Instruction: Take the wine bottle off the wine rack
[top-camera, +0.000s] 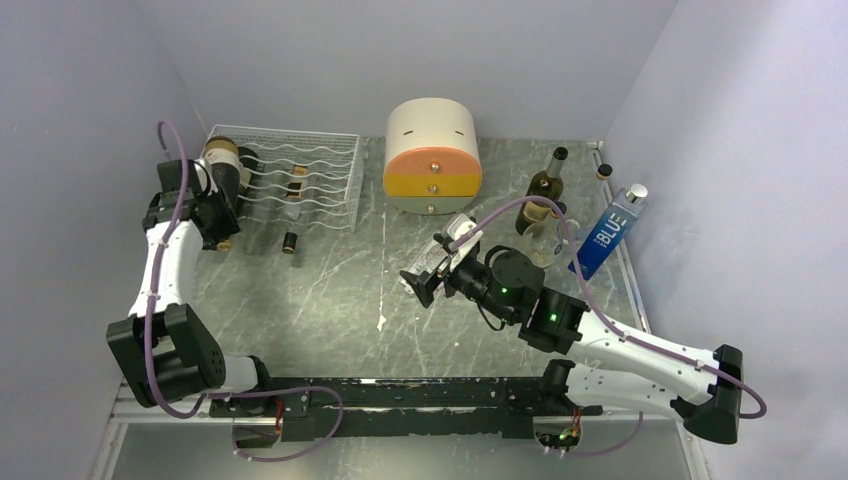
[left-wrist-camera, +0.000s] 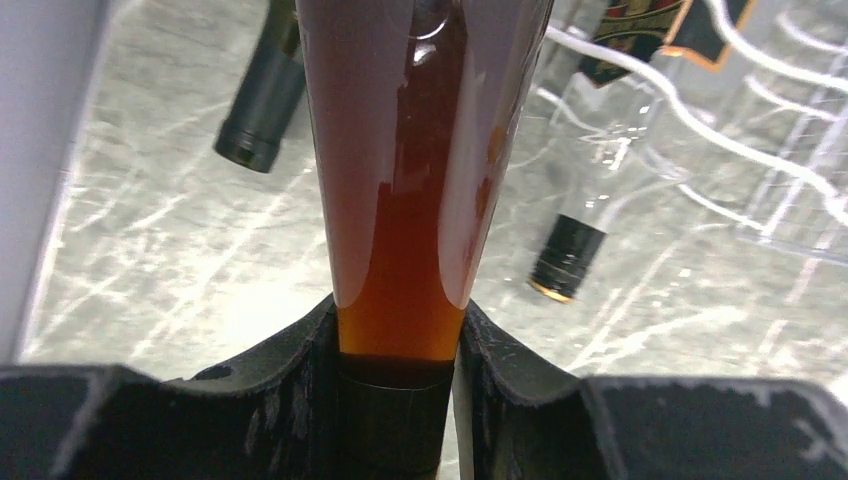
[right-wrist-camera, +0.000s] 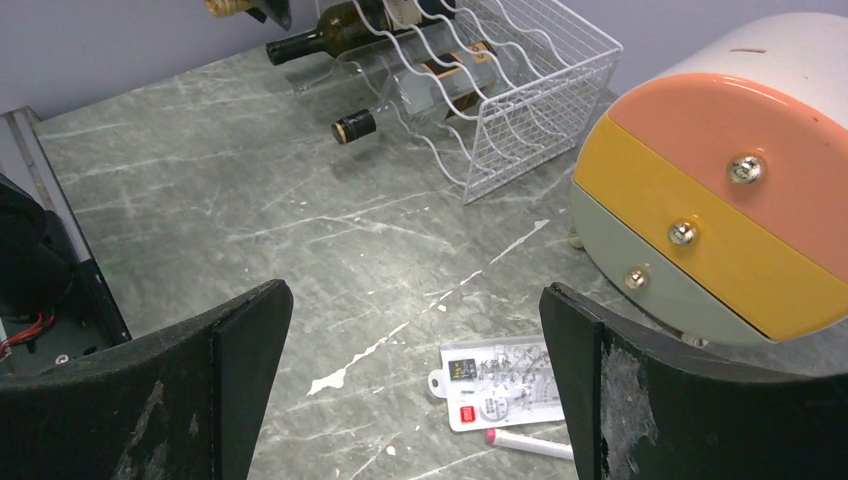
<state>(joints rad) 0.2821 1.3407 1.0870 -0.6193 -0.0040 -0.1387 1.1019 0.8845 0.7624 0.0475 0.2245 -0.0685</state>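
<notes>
The wine bottle (top-camera: 222, 162) lies at the left end of the wine rack (top-camera: 310, 175), in the upper left of the overhead frame, with its neck pointing down-frame; whether its body rests on the wires I cannot tell. The left fingers (left-wrist-camera: 290, 400) are shut narrow on the neck, one on each side, just where the dark capsule meets the glass. The right fingers (right-wrist-camera: 180, 400) stand wide with nothing between them, over the clear flat packet on the worktop (top-camera: 330, 290) at mid-frame.

The bottle is likely heavy, since it looks nearly full; it is also stiff, slick and breakable. Most of the weight sits in the body, far from the neck, so a neck hold will probably let it droop or twist; the flare of the shoulder should act as a stop against slipping out lengthwise. It would want a slow, straight draw clear of the wavy wires and of the other bottles (left-wrist-camera: 568, 258) lying nearby.

In looks, it is clear glass over a red-amber liquid that brightens to orange near the neck; a pale label wraps the body in the overhead view.
</notes>
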